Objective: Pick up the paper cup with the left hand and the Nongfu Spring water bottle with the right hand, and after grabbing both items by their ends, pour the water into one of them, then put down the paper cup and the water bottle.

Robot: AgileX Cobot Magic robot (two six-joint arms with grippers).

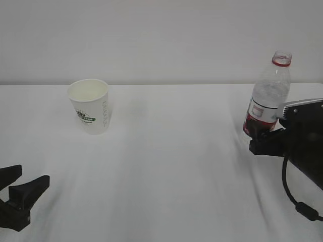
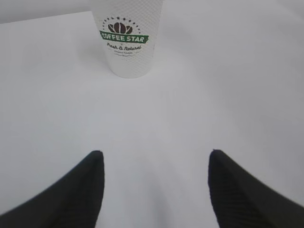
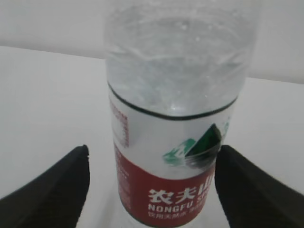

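**A:** What is in front of you, starting with the biggest thing?

**B:** You face a white bench (image 1: 166,166) that fills almost the whole exterior view, with a pale wall behind its far edge. Your right claw (image 1: 255,135), on a black arm with a grey-silver plate, sits near the bench's right edge. Your left claw (image 1: 20,189) sits at the near left corner.

**A:** And the things on the bench?

**B:** The Nongfu Spring water bottle (image 1: 267,98) stands upright near the far right corner, uncapped, with a red neck ring and a red-and-white label. The paper cup (image 1: 91,106) stands upright towards the far left, well apart from the bottle. It is white, with a green Coffee Star logo.

**A:** How do your claws stand?

**B:** Your right claw is spread wide, one finger (image 3: 52,190) on each side of the bottle's label. The fingers do not yet grip the bottle. Your left claw is also spread wide and holds nothing; the cup stands beyond its fingertips (image 2: 92,180), not touching them.
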